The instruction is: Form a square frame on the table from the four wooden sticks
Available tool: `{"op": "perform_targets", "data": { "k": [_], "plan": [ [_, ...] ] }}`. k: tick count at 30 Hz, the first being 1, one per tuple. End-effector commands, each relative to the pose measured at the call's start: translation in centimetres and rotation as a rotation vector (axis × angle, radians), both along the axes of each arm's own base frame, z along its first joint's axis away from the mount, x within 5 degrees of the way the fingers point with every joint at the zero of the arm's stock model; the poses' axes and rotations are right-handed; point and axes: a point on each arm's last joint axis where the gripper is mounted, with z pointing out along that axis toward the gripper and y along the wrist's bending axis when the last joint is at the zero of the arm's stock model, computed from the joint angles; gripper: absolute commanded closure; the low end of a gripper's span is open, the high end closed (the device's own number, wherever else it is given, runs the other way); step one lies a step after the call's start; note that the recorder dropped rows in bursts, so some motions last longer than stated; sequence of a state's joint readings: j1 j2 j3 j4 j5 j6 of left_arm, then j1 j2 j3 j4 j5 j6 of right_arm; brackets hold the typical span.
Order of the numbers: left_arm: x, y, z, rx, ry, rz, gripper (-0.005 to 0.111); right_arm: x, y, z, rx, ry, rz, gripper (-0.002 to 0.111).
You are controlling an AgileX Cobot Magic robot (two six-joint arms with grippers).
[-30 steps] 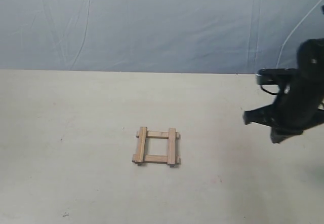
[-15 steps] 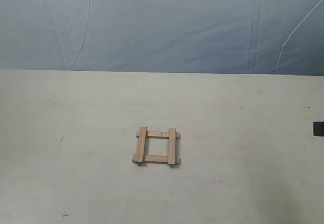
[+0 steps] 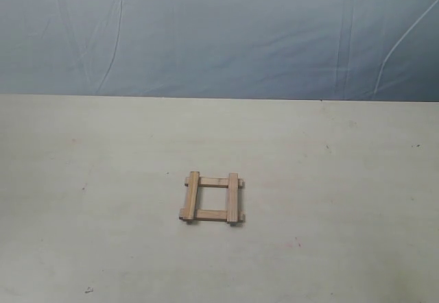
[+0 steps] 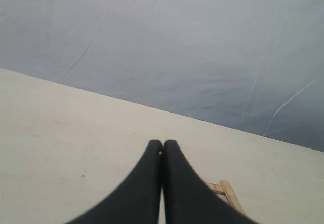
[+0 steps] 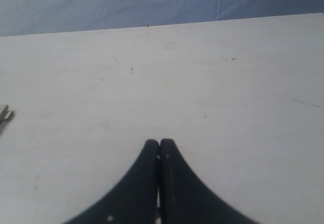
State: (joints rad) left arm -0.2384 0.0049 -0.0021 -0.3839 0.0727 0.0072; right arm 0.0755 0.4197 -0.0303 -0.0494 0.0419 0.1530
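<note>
The four wooden sticks lie as a small square frame [image 3: 212, 197] in the middle of the pale table [image 3: 103, 248], two sticks laid over the ends of the other two. Neither arm shows in the exterior view. In the left wrist view my left gripper [image 4: 162, 144] is shut with nothing in it, and a corner of the frame [image 4: 227, 191] peeks out beside its black fingers. My right gripper [image 5: 159, 143] is shut and empty over bare table [image 5: 228, 92]; a stick end [image 5: 5, 113] sits at that picture's edge.
A wrinkled blue-grey sheet [image 3: 219, 35] hangs behind the table's far edge. Faint specks and scuffs mark the table surface.
The right arm, seen at the right of the exterior view a second ago, has withdrawn out of that view. The frame has not moved.
</note>
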Motion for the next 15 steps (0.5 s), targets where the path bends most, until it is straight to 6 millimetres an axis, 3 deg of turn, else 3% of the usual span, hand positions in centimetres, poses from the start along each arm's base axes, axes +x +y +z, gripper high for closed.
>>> {"op": "perform_targets", "data": {
  "k": [1, 5, 8, 11, 15],
  "plan": [
    [0.0, 0.1, 0.0, 0.080, -0.027, 0.010, 0.107, -0.6, -0.1, 0.4, 0.002, -0.068, -0.005, 0.109],
    [0.0, 0.1, 0.0, 0.154, -0.045, 0.016, 0.107, -2.9, -0.3, 2.4, 0.022, -0.348, -0.006, 0.109],
    [0.0, 0.1, 0.0, 0.169, -0.049, 0.018, 0.107, -3.4, -0.4, 3.0, 0.025, -0.433, -0.020, 0.109],
    [0.0, 0.1, 0.0, 0.169, -0.049, 0.018, 0.107, -3.4, -0.7, 2.1, 0.000, -0.331, -0.076, 0.109],
    [0.0, 0.1, -0.1, 0.202, -0.046, 0.018, 0.107, -3.8, -1.2, -0.4, -0.086, -0.057, -0.122, 0.109]
  ]
}}
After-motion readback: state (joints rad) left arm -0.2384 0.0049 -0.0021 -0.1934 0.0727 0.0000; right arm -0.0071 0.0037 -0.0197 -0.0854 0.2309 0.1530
